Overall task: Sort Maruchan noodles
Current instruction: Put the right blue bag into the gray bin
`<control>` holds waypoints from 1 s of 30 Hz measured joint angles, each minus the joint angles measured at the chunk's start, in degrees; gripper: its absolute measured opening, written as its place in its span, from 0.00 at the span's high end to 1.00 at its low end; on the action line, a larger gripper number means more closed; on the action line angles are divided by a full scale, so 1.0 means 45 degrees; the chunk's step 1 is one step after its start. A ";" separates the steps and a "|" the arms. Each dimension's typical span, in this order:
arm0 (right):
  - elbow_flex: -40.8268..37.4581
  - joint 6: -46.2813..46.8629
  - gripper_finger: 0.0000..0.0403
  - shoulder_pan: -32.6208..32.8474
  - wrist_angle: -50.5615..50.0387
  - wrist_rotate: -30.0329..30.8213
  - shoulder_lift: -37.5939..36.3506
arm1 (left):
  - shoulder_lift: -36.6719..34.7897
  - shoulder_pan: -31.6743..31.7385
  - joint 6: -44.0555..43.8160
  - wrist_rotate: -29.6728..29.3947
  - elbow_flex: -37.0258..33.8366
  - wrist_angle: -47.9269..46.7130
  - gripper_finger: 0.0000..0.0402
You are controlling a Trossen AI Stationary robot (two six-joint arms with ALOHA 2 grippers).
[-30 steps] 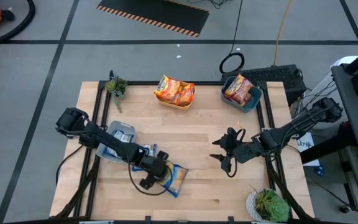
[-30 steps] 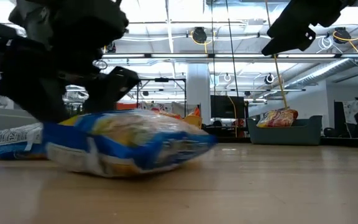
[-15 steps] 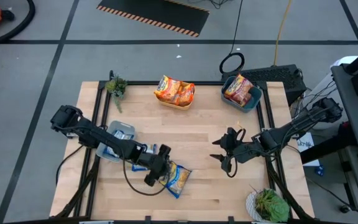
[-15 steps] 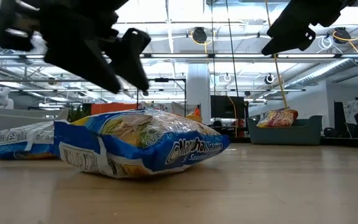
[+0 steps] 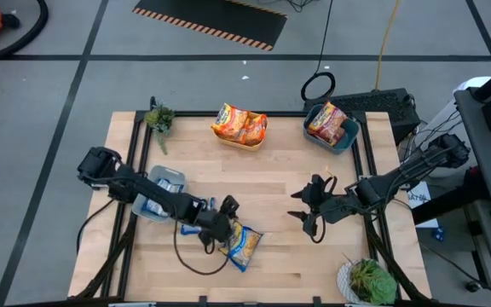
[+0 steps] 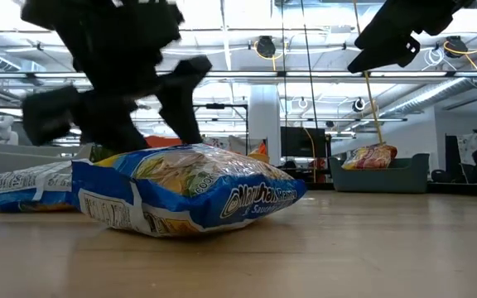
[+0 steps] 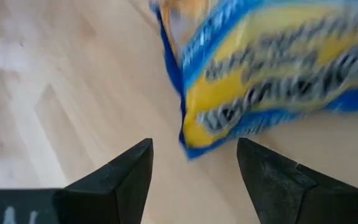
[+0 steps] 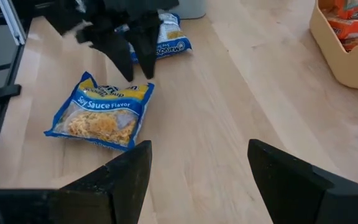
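My left gripper [image 5: 221,216] hangs low and left of centre in the high view, fingers spread, just above the near edge of 1 blue-and-yellow noodle packet [image 5: 241,244] lying flat on the table [image 5: 271,183] (Soy Sauce Flavor, by its label in the right wrist view). A second blue packet [image 8: 169,37] lies just behind it. My right gripper [image 5: 307,211] waits right of centre, fingers apart, holding nothing.

Bare table [image 5: 271,192] between pincers (blue packet [image 5: 240,246] aside).
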 joint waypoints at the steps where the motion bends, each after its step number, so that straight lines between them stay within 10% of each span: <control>1: 0.0000 -0.0007 0.36 0.0000 0.0008 0.0094 0.0000 | 0.0092 0.0111 0.0321 -0.0006 -0.0003 -0.0067 0.41; 17: 0.0000 0.0017 0.36 -0.0005 -0.0049 0.0244 0.0000 | 0.1360 0.0381 0.3550 0.1178 -0.0010 0.1567 0.43; 30: 0.0000 -0.0114 0.36 -0.0005 -0.0175 0.0244 0.0000 | 0.1360 0.0386 0.3531 0.2014 -0.0010 0.1758 0.94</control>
